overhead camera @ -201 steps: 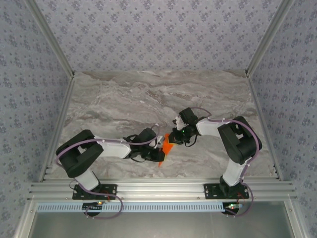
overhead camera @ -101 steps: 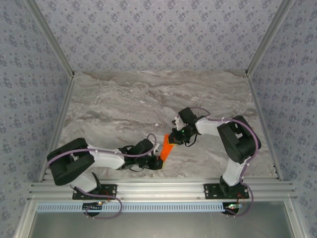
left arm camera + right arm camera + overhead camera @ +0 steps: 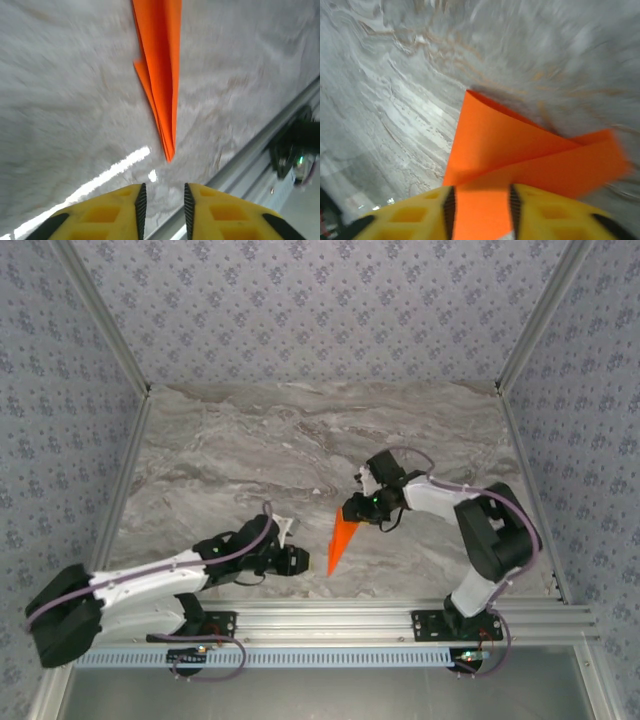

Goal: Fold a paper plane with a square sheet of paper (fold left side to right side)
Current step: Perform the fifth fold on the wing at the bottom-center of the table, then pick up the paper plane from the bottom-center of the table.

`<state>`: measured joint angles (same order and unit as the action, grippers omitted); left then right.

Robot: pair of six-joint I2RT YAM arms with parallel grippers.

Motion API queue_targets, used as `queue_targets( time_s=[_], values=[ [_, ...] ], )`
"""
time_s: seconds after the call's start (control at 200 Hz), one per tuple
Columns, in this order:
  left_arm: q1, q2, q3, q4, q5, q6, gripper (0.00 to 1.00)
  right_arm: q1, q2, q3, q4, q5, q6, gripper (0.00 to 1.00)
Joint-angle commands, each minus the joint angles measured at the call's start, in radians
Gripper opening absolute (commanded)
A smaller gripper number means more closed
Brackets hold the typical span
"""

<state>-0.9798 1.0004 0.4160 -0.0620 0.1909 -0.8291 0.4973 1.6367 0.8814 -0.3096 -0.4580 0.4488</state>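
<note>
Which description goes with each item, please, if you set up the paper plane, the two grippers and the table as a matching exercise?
Column one:
1. paper plane
2. left gripper
3. right gripper
4. table

Column two:
A. jaws apart, on either side of the plane's wide end
B. grey marble pattern
C. bright orange, narrow and pointed
D. jaws apart and empty, just short of the plane's tip

Pairs: 1-C, 2-D, 3-A, 4-B.
</note>
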Motion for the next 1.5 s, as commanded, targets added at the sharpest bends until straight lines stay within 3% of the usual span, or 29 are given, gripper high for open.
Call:
queue_targets(
  time_s=[0.0,0.12,0.205,0.335,0.505,0.65,0.754,0.839,1.029,1.124,1.349,1.494],
  values=[
    [0.025,-0.108,0.038,-0.132,-0.216,0.056,0.34,0.006,-0.147,0.049,-0.136,0.203,-0.036,0.48],
    [0.055,-0.162,0.065,-0.155,-0.357,0.085,0.49,0.072,-0.224,0.100,-0.303,0.400,-0.006,0.62],
    [0.066,-0.157,0.096,-0.170,-0.437,0.104,0.52,0.153,-0.237,0.111,-0.378,0.483,0.101,0.70],
    [0.075,-0.138,0.127,-0.187,-0.559,0.099,0.55,0.299,-0.220,0.099,-0.349,0.558,0.260,0.82],
    [0.082,-0.139,0.110,-0.160,-0.577,0.088,0.56,0.429,-0.071,0.191,-0.387,0.691,0.355,0.84],
    [0.082,-0.161,0.080,-0.152,-0.574,0.070,0.57,0.480,0.058,0.266,-0.448,0.756,0.399,0.83],
    [0.082,-0.186,0.061,-0.147,-0.571,0.062,0.57,0.487,0.090,0.265,-0.455,0.760,0.415,0.73],
    [0.083,-0.199,0.056,-0.154,-0.572,0.061,0.58,0.487,0.081,0.248,-0.445,0.752,0.421,0.60],
    [0.082,-0.222,0.053,-0.176,-0.586,0.058,0.58,0.486,0.047,0.242,-0.481,0.752,0.415,0.16],
    [0.082,-0.231,0.053,-0.185,-0.592,0.054,0.59,0.492,-0.017,0.246,-0.458,0.735,0.377,0.00],
    [0.083,-0.250,0.067,-0.213,-0.619,0.057,0.59,0.474,-0.221,0.192,-0.259,0.557,0.211,0.00],
    [0.083,-0.267,0.068,-0.228,-0.635,0.052,0.60,0.357,-0.318,-0.014,-0.016,0.348,0.199,0.00]
  ],
)
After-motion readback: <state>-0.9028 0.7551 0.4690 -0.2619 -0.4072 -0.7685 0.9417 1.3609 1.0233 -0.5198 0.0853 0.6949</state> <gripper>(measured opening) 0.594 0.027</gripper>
